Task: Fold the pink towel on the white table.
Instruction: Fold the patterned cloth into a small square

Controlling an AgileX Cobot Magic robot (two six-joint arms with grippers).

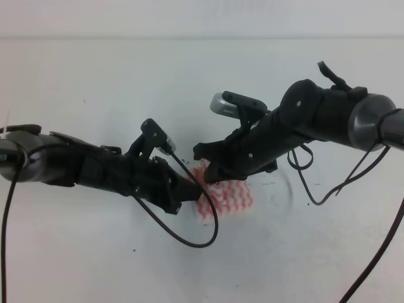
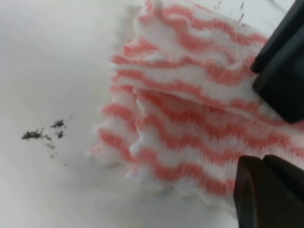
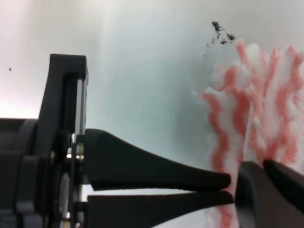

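The towel (image 1: 226, 197) is seen folded into a small layered bundle near the middle of the table (image 1: 95, 69), its pink and white wavy stripes showing. In the left wrist view the towel (image 2: 199, 118) is stacked in several layers with scalloped edges overlapping, and a few dark specks (image 2: 45, 134) are scattered on the table (image 2: 47, 57) to its left. Both arms are brought together over the towel's left edge. The left gripper (image 1: 189, 186) is set at that edge from the left; whether its jaws are parted or closed cannot be told. The right gripper (image 1: 208, 169) is lowered from the far right onto the same edge. In the right wrist view the left gripper (image 3: 228, 189) is shown with its two tapered fingers (image 3: 156, 171) pressed together at the tips, right at the towel (image 3: 256, 109); the right gripper's own state cannot be told
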